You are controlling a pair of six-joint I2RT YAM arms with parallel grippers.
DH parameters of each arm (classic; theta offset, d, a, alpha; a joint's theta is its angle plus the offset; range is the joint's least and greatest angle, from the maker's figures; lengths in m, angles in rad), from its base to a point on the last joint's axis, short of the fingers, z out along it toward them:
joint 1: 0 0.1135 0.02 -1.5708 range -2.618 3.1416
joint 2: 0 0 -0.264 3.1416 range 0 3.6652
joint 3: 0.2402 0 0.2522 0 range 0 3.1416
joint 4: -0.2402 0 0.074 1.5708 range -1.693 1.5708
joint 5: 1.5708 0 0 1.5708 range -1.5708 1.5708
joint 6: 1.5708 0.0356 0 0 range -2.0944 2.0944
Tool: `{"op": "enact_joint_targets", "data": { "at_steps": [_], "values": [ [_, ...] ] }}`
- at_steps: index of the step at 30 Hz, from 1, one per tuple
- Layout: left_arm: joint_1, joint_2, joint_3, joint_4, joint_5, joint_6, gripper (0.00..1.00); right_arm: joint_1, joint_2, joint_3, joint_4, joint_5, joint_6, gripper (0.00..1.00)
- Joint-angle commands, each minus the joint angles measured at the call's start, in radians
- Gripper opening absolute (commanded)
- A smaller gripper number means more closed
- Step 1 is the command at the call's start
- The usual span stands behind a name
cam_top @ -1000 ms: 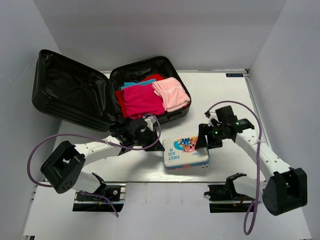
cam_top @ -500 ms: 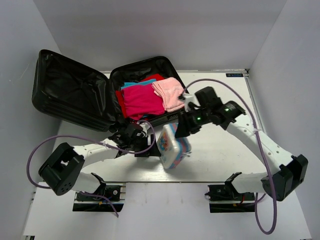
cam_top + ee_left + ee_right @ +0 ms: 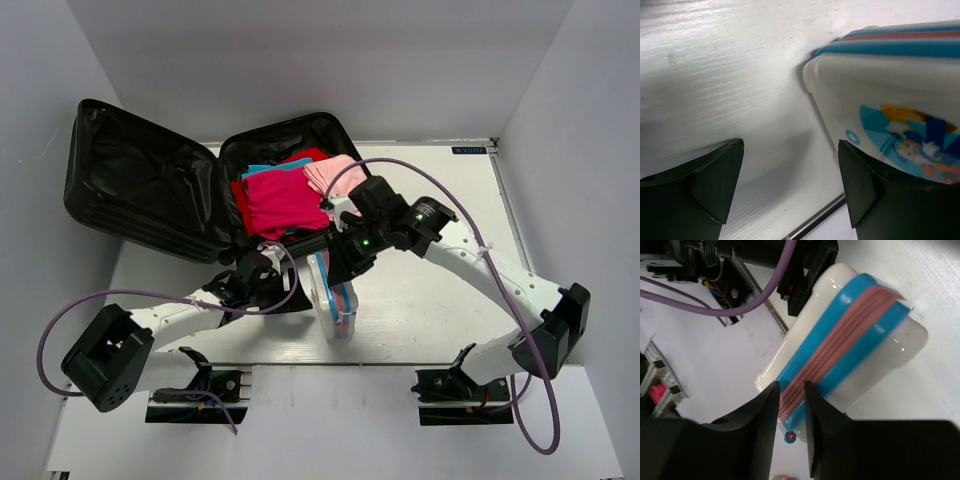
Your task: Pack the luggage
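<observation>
**Overhead view.**
- Suitcase: lies open at the far left of the table, lid propped back, clothes folded in its tray.
- First-aid case: stands on its edge just in front of the suitcase. We judge this is so it can be gripped by its slim side.
- Right claw: arm stretched across, wrist bent down over the case's top.
- Left claw: arm low along the table, just beside the case.

**Left wrist view.**
- Left claw: released, fingers wide, nothing between them. The case's printed face sits just beyond one finger, probably as a steadying stop.

**Right wrist view.**
- Right claw: fingers close together astride the zip at the case's end. We cannot tell whether they pinch it.
</observation>
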State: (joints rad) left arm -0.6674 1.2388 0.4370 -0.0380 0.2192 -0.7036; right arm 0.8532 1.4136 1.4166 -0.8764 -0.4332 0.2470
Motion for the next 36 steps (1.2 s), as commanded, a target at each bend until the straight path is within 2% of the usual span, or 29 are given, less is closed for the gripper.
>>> {"op": "enact_joint_targets", "data": {
  "at_steps": [1,2,10,12,13,16,21,24,34,36],
  "values": [
    [0.008,-0.016,-0.029,-0.095,-0.064,0.009,0.87,0.033,0.036,0.094,-0.147,0.142,-0.043,0.34],
    [0.006,-0.025,-0.027,-0.099,-0.078,0.007,0.87,0.040,0.051,0.140,-0.157,0.154,-0.045,0.45],
    [0.005,-0.042,-0.001,-0.102,-0.106,0.026,0.87,0.069,0.137,0.355,-0.248,0.258,-0.081,0.73],
    [0.003,-0.038,0.011,-0.109,-0.110,0.030,0.87,0.070,0.142,0.398,-0.263,0.298,-0.080,0.87],
    [0.003,-0.033,0.014,-0.123,-0.110,0.033,0.87,0.072,0.149,0.407,-0.289,0.310,-0.075,0.90],
    [0.003,-0.032,0.020,-0.117,-0.110,0.035,0.87,0.084,0.171,0.458,-0.358,0.430,-0.063,0.90],
    [-0.007,-0.048,0.040,-0.134,-0.121,0.021,0.87,0.179,0.222,0.438,-0.368,0.378,-0.092,0.90],
    [-0.024,-0.068,0.048,-0.146,-0.144,0.018,0.87,0.222,0.245,0.444,-0.349,0.404,-0.055,0.90],
    [-0.057,-0.093,0.049,-0.135,-0.179,0.004,0.87,0.265,0.196,0.245,-0.178,0.514,0.139,0.90],
    [-0.069,-0.088,0.052,-0.132,-0.185,0.006,0.87,0.279,0.167,0.202,-0.133,0.585,0.156,0.90]
  ]
}}
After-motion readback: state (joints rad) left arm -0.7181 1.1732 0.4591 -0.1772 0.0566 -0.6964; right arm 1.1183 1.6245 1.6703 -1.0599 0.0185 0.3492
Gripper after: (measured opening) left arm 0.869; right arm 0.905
